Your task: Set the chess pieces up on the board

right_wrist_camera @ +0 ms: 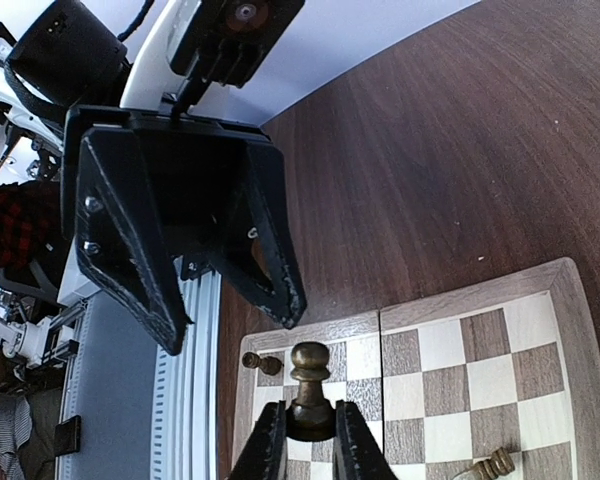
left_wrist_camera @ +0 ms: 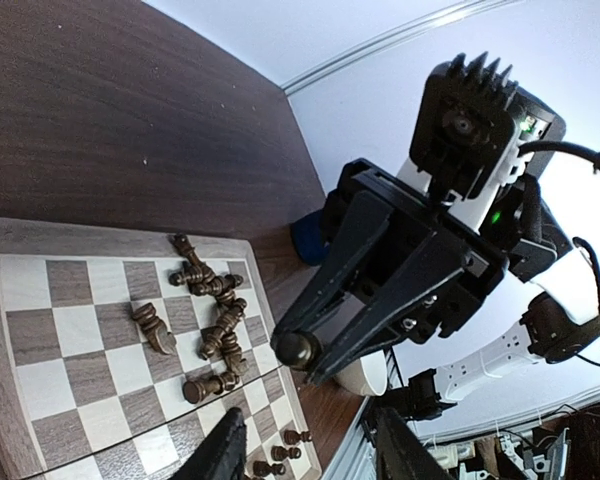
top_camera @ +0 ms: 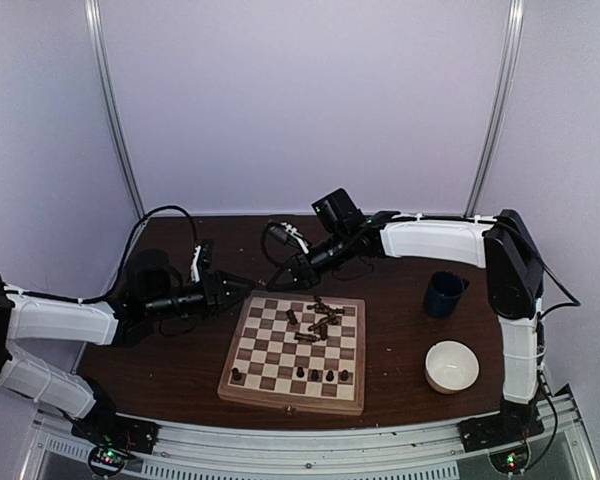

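Observation:
The board (top_camera: pixel 290 400) lies in the middle of the table. A loose heap of dark chess pieces (top_camera: pixel 316 320) lies toppled on its far half, and several pieces (top_camera: pixel 323 375) stand in the near row. My right gripper (right_wrist_camera: pixel 310 408) is shut on the base of a dark pawn (right_wrist_camera: pixel 310 362), held above the board's far left corner with its head towards the left gripper. My left gripper (top_camera: pixel 246 287) faces it from the left, a short gap away. It is open, both fingers (right_wrist_camera: pixel 272 262) apart with nothing between them.
A dark blue cup (top_camera: pixel 445 293) and a white bowl (top_camera: pixel 451 365) stand on the table right of the board. One pawn (right_wrist_camera: pixel 261 363) stands on the board's near left corner square. Grey walls close the back and sides.

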Motion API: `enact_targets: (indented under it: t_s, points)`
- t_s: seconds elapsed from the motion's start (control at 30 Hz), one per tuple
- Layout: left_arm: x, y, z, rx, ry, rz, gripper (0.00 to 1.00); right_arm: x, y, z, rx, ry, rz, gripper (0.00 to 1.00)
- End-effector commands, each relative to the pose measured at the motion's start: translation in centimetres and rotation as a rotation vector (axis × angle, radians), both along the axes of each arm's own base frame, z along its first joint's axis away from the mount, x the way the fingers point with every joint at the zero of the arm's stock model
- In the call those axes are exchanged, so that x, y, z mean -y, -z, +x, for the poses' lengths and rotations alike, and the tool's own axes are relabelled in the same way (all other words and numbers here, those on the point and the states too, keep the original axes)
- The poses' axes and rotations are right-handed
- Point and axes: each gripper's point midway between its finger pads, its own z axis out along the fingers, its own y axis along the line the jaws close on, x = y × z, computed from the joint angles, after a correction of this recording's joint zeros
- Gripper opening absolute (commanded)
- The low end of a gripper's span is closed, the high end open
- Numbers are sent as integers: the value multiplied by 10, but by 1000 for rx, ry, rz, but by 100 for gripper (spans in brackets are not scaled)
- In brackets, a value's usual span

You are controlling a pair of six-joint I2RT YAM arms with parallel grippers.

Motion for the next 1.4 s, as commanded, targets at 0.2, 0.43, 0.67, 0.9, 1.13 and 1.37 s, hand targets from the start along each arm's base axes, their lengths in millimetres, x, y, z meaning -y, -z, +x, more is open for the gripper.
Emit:
enact_targets:
  t_s: [0.2,0.43,0.67,0.9,1.13,1.37]
  points:
    - [4,-12,9,34,-21,-88,37,-5,-32,-12,-5,-22,81,12]
    - [7,-11,10,35,-15,-97,34,-11,-34,-22,-18,-46,81,12]
    - [8,-15,10,47,-9,-100,22,-16,-35,-26,-34,-55,85,12]
    - [9,-14,9,41,-2,-103,12,-17,-36,-25,-37,-50,89,12]
    - [10,-16,9,52,4,-100,5,-14,-33,-26,-34,-53,72,28]
    - [13,-6,-5,128,62,170,5,48,-43,-22,100,-50,-4,47]
